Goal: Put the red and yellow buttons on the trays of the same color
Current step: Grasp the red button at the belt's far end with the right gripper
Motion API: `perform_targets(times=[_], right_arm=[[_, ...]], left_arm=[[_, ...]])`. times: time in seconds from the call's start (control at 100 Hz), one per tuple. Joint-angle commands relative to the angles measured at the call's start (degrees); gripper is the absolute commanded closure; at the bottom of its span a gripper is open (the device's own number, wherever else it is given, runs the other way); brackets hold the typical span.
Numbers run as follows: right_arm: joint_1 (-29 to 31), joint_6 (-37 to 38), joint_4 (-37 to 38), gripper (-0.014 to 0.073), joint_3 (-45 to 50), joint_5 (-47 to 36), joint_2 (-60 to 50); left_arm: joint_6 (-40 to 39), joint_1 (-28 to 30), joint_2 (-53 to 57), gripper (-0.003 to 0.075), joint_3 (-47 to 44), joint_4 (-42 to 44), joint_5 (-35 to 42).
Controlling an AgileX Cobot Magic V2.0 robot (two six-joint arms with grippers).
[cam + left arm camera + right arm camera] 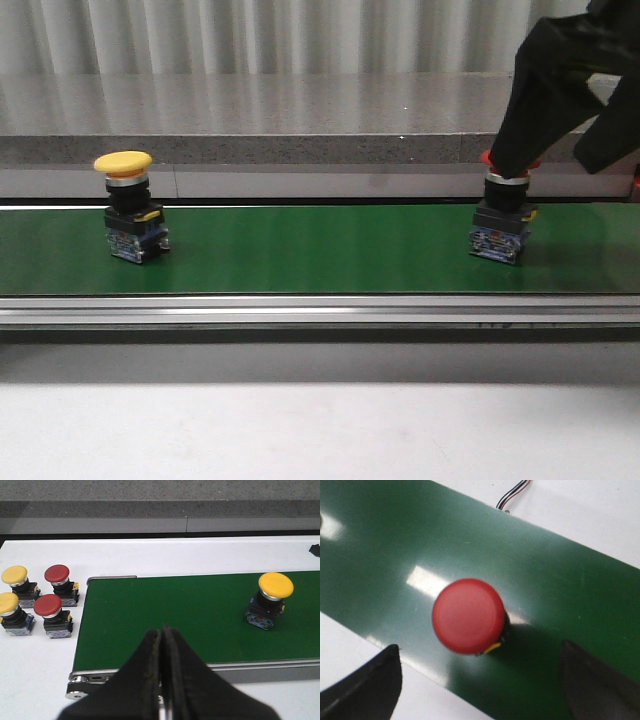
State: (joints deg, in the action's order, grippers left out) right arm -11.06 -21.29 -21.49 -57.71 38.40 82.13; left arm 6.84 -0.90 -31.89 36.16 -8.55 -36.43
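So at this point we were on the red one. Our right gripper point(479, 680) hung right over the red button point(469, 615), fingers spread wide with one on each side of the cap and nothing touching it yet. The button itself stood upright on the green belt point(300, 250), toward the right end as the front camera saw it point(503, 215). The front view mostly showed the black arm covering the cap, so the wrist camera was the useful one here.

The yellow button point(128, 205) sat well apart at the left end of the belt, upright too, untouched. Our left gripper point(162, 645) had its fingers pressed together, holding nothing, parked near the belt's end. Off the belt on the white table point(200, 555) we could see four more buttons point(37, 600) bunched together, two red and two yellow.

Our read: the grab on the red button wasn't done yet. Next move looked like dropping a bit lower so the fingers bracket the body under the cap, then closing. Cap looked slightly off-center between the fingers, so a small nudge first. No trays showed in any view, so we couldn't tell where it had to go.
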Motion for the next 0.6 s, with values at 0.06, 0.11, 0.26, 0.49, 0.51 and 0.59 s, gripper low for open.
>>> perform_targets(times=[0.06, 0.11, 0.26, 0.49, 0.51, 0.59], right_arm=[[-0.1, -0.6, -1.0, -0.0015, -3.7, -4.2, 2.5], [-0.1, -0.6, -1.0, 0.0033, -4.3, -4.3, 3.6], [0.0, -0.6, -1.0, 0.0316, -4.8, -4.0, 4.6], [2.5, -0.5, -1.0, 0.045, -10.1, 5.4, 4.6], [3.1, -0.5, -1.0, 0.045, -11.0, 6.2, 4.6], [6.0, -0.5, -1.0, 0.045, -14.4, 9.1, 4.6]], left_arm=[[0.1, -0.5, -0.2, 0.074, 1.5, -0.9, 4.2], [0.1, -0.5, -0.2, 0.074, 1.5, -0.9, 4.2], [0.1, -0.5, -0.2, 0.074, 1.5, -0.9, 4.2], [0.1, -0.5, -0.2, 0.074, 1.5, -0.9, 4.2], [0.1, -0.5, -0.2, 0.074, 1.5, -0.9, 4.2], [0.1, -0.5, -0.2, 0.074, 1.5, -0.9, 4.2]])
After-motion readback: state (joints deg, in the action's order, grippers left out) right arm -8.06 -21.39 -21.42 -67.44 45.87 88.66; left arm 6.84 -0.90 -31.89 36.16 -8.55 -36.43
